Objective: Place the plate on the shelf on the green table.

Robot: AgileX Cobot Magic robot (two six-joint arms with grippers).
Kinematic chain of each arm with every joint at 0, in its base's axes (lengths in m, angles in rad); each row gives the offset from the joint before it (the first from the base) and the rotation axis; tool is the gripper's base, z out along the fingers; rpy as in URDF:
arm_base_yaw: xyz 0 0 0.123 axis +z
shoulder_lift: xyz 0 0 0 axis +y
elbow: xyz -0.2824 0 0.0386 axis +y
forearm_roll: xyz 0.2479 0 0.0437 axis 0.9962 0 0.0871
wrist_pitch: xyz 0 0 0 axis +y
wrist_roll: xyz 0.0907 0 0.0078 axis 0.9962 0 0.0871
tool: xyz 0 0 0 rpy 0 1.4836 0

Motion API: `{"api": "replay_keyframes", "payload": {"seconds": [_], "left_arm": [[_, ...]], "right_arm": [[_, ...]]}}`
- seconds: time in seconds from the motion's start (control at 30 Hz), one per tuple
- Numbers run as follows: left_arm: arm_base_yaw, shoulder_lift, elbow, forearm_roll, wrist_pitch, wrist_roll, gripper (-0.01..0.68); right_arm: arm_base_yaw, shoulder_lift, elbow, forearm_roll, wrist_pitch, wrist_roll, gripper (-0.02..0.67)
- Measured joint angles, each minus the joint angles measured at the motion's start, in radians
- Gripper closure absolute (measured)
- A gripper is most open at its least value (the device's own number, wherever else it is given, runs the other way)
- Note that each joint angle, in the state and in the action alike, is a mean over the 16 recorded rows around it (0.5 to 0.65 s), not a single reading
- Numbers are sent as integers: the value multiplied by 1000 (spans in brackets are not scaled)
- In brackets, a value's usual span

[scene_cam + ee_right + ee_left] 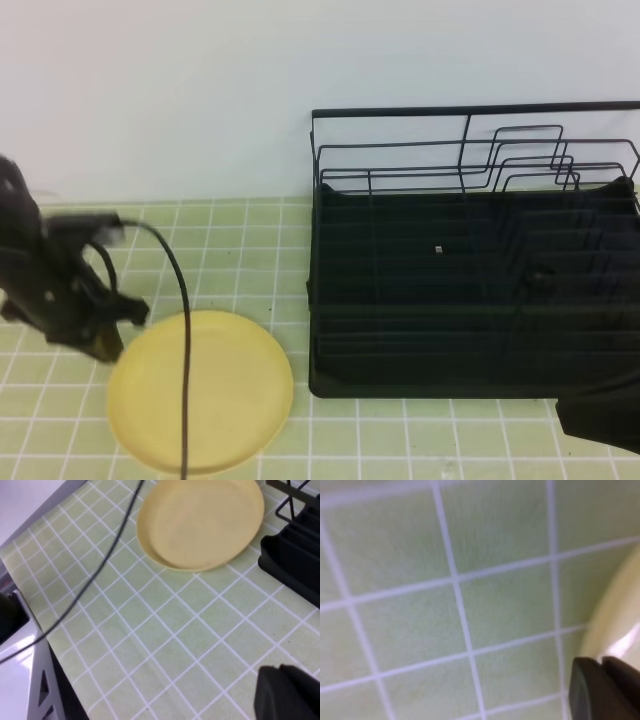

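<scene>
Green table, round plate lying flat, face up, left of shelf

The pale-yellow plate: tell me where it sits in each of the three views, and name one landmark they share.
Exterior high: the plate lies flat at lower left, left of the black wire rack, with the left gripper at its upper-left rim.
Left wrist: only a sliver of its rim at the right edge.
Right wrist: top centre, cut off by the top edge.
Shared landmark: the green tiled table, visible in all three.
</scene>
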Motion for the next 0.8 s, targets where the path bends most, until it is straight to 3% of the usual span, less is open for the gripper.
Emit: {"api": "replay_keyframes", "payload": {"seconds": [0.33,0.8], "left_arm": [[1,-166,-60,26,74,-16,655],[2,-28,-69,-57,51,79,438]], "right_arm": [[0,0,0,0,1,-30,651],[0,0,0,0,41,-45,651]]}}
